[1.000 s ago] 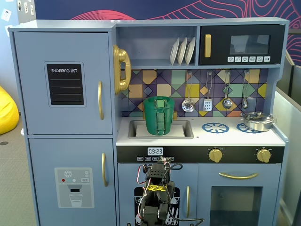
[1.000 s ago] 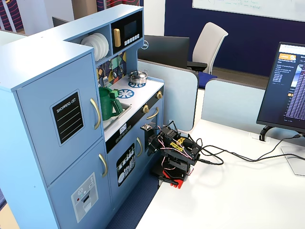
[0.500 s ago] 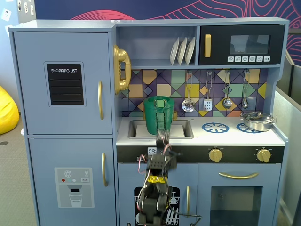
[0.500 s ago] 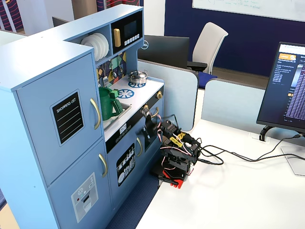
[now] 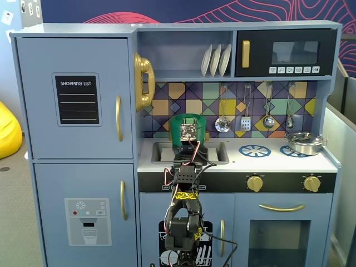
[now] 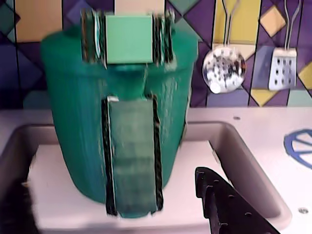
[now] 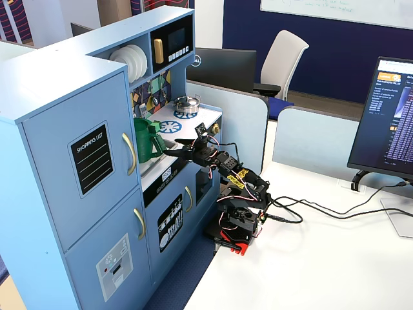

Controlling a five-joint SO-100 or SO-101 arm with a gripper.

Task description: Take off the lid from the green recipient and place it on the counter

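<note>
Wrist view puts the green recipient [image 6: 119, 126] square ahead, standing in the recessed sink [image 6: 243, 161] of the counter [image 6: 273, 131], its pale vertical strip facing the camera. The lid [image 5: 187, 115] is hard to tell apart from the rim in any picture; judging by the flat green band at the top in a fixed view, it probably sits on the container, not yet lifted. Both dark fingers [image 6: 229, 204] of the gripper [image 7: 173, 152] show in the wrist view, low and on either side of the container, so the jaws stand wide open, and nothing appears held. The risk I see: closing at that low height would catch the tapered body, not the lid, and tip or drag the tall cylinder against the sink wall.
</note>
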